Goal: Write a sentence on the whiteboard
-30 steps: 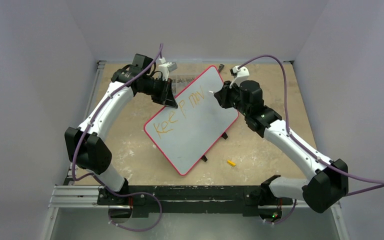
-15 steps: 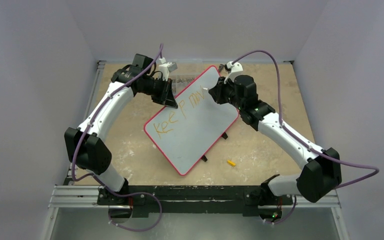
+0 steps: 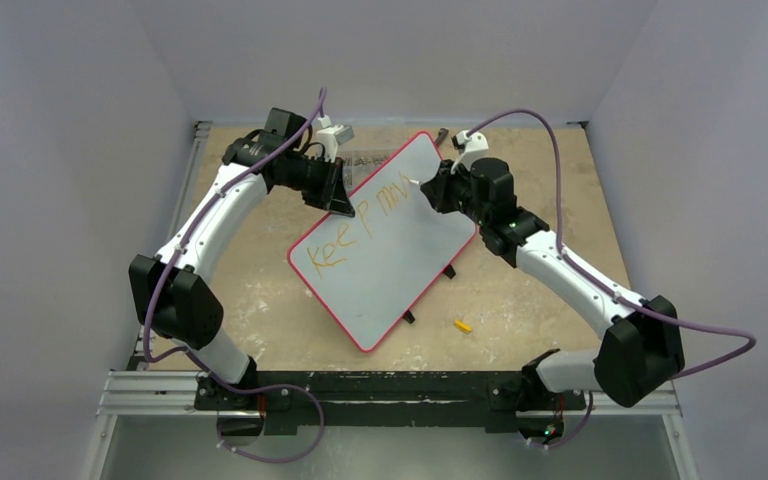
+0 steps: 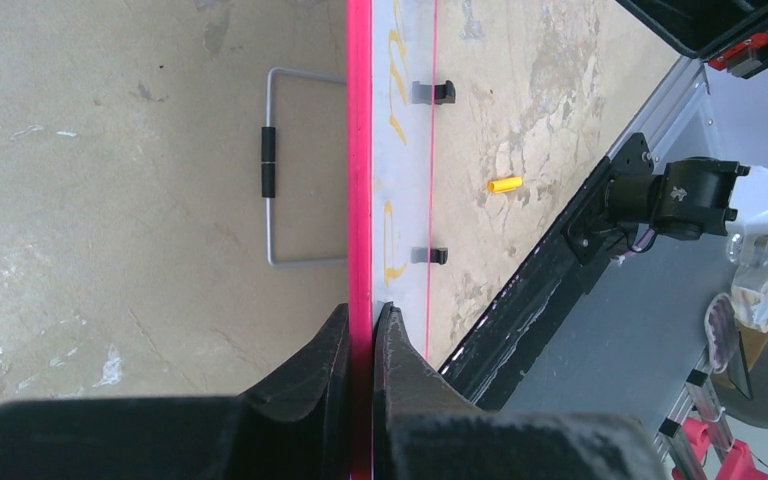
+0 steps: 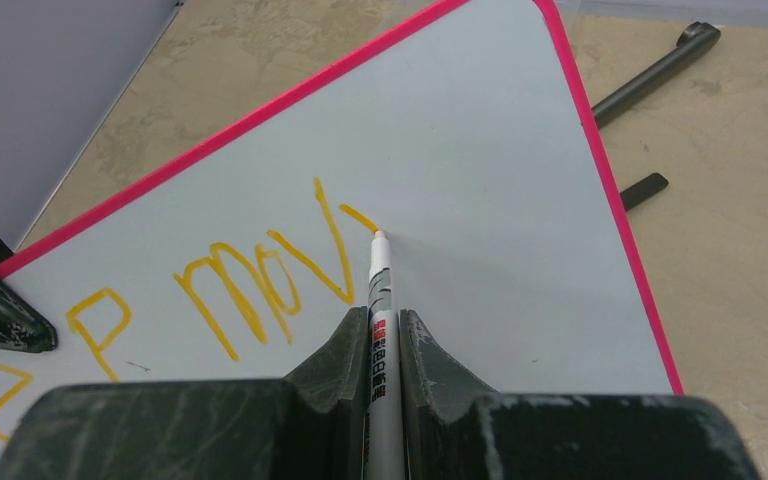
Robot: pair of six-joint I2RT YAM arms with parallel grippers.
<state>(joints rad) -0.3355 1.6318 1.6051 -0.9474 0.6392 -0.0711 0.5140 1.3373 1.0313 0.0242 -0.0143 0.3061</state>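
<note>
top external view first: where does the large flat pale grey-white whiteboard (image 3: 390,275) with the thin red frame lie?
— diagonally on the worn tan tabletop (image 3: 260,300), between the two arms. two small black feet (image 3: 449,270) show along its right-hand edge. a small yellow cylindrical piece (image 3: 462,325) lies on the table near that edge, apart from the board.
and the left gripper (image 4: 362,315)?
— its black jaws are pinched narrow on the red frame at the board's far left edge. the left wrist view looks straight along that edge, and a grey wire loop with a black sleeve (image 4: 272,170) reaches out from the frame on one side.
what about the right gripper (image 5: 383,318)?
— closed tight around a slim white marker pen with red print (image 5: 379,270), which runs out forward between the fingers. its tip touches the board surface in the far half, toward the far corner.
where is that tip against the orange hand-drawn lettering (image 5: 260,290)?
— the writing reads "keep mov" in one line. the tip sits just right of the "v", at the end of a short orange stroke. a thin black rod (image 5: 655,70) lies on the table beyond the board's far edge.
</note>
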